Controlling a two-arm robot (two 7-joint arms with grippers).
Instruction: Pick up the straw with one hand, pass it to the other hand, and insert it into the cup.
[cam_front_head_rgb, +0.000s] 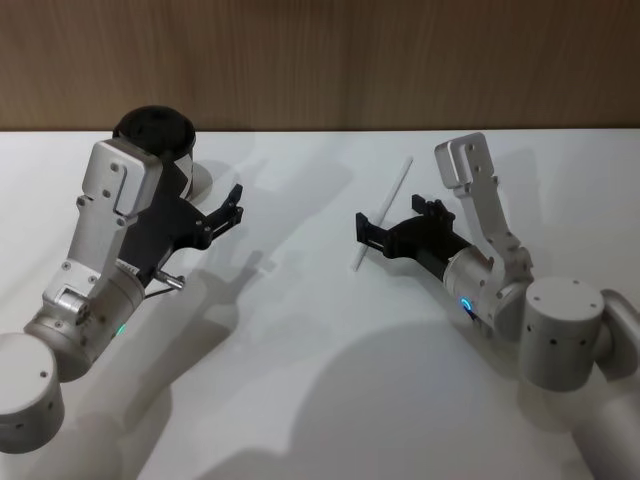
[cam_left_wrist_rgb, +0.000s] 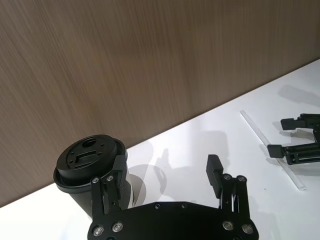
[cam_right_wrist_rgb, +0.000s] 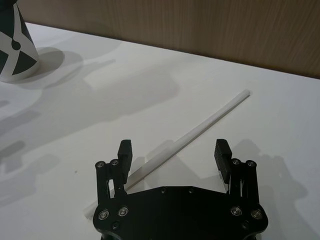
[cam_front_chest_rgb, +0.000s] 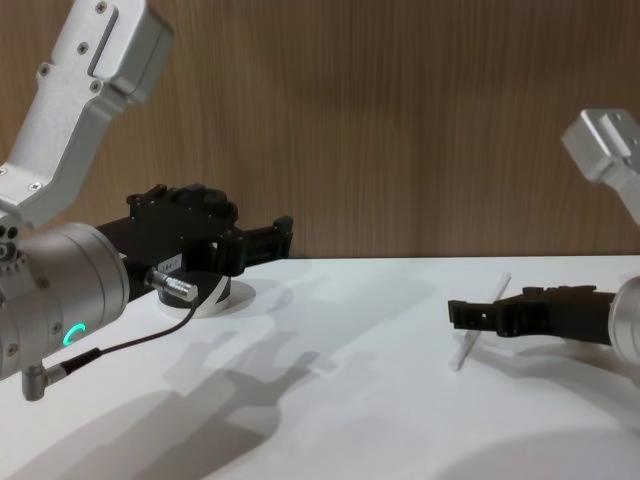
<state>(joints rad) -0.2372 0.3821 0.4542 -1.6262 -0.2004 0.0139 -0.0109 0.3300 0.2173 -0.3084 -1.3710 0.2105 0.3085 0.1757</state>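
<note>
White table (cam_front_head_rgb: 300, 350) in front; brown wood-grain wall (cam_front_head_rgb: 320, 60) behind, meeting its far edge

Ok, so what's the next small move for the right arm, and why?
Probably shut the right tool on the straw. Its fingers are open, with the straw lying on the table between them, nearer one finger, so nothing is gripped yet. The left tool is open by the cup.

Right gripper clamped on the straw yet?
No. In the right wrist view the right gripper has its jaws wide apart, with the straw lying loose on the table between them.
</note>
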